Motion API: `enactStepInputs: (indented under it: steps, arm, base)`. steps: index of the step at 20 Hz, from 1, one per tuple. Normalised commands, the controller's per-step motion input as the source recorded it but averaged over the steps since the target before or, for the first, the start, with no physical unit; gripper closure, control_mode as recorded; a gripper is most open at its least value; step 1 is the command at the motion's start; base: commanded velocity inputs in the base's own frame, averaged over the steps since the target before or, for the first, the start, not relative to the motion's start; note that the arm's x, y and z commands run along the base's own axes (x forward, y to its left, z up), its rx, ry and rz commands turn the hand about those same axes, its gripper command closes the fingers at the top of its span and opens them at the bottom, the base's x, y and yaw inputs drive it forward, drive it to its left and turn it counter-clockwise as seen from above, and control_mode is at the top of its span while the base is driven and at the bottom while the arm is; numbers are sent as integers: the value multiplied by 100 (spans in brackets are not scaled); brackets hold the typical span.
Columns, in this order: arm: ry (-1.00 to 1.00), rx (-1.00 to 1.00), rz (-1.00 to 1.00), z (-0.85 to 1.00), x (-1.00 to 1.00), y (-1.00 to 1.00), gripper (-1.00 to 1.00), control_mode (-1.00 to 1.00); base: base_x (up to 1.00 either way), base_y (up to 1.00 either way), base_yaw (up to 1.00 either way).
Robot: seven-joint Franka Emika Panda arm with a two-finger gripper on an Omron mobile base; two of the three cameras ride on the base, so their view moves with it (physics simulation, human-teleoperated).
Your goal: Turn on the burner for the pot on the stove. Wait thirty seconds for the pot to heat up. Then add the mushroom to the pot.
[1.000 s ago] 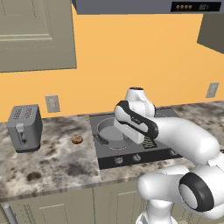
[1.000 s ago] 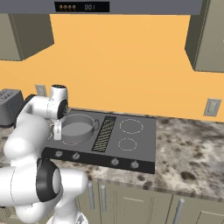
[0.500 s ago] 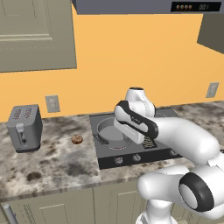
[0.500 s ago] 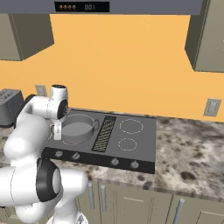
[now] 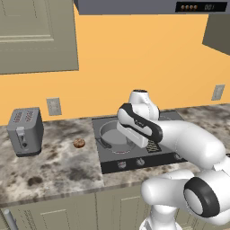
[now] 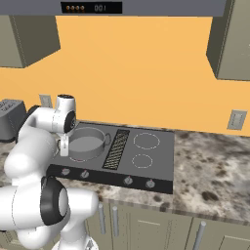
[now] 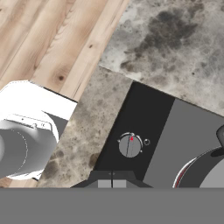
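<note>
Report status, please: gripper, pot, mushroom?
Gripper shut, empty, above a stove knob. Pot on the stove. Mushroom on the counter, untouched.

Stove (image 6: 156, 163): flat black, pale ring marks, ribbed dark centre strip. Knob (image 7: 130, 145): grey, small red mark. Pot (image 6: 87, 143): grey metal, dark handle; red glow beneath its edge. Mushroom (image 5: 79, 143): reddish-brown. Counter (image 5: 54, 164): mottled grey-brown stone. Toaster (image 5: 25, 131): grey. Wall (image 6: 146, 73): orange. Floor (image 7: 48, 39): light wood planks.
</note>
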Motion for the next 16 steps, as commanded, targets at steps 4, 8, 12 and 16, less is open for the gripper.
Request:
enactStepInputs:
  steps: [4,8,12,16]
  arm:
    - [0,0,0,0,0,0,100,-100]
    - [0,0,0,0,0,0,100,-100]
    - [0,0,0,0,0,0,100,-100]
    - [0,0,0,0,0,0,100,-100]
  base:
    - [0,0,0]
    - [0,0,0]
    - [0,0,0]
    - [0,0,0]
